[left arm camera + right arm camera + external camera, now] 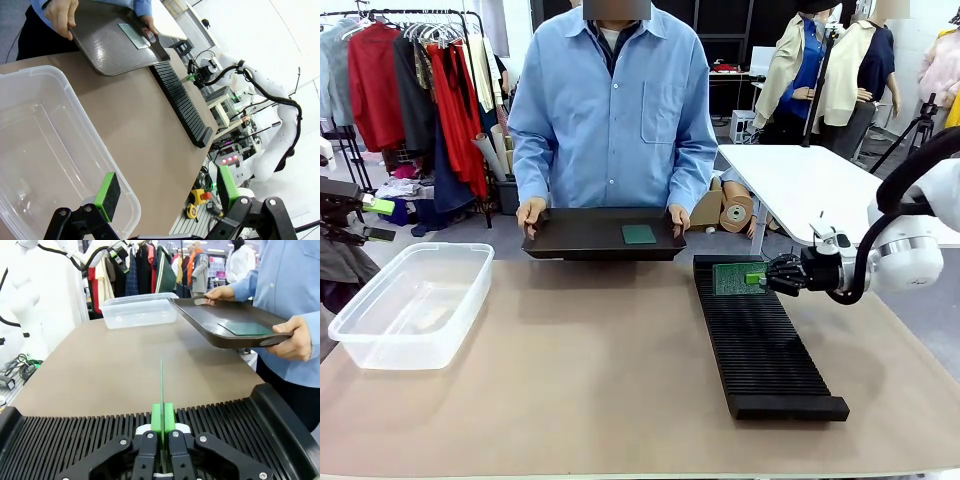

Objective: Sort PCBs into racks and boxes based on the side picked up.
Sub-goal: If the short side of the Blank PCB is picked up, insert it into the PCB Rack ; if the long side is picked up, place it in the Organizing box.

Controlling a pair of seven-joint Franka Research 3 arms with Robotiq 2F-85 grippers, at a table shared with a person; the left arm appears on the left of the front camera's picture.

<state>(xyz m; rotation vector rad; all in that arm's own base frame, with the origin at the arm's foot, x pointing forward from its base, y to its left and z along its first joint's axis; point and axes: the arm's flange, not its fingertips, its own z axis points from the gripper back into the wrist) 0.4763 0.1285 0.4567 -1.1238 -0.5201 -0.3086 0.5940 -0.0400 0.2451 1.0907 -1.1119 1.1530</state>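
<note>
Boards like this PCB (736, 278) look thin, light, stiff and slick, so a pinch on one side edge suits. The right gripper (768, 276) is clamped there, holding it upright at the rack's (760, 345) far end. The left gripper (166, 190) stands apart above the box (380, 340), well left of the rack. Whether the PCB's lower edge sits in a slot is hidden.

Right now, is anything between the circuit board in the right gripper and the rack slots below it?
Nothing visible. The right gripper holds the PCB upright at the slotted rack's far end; the slots there look empty.
</note>
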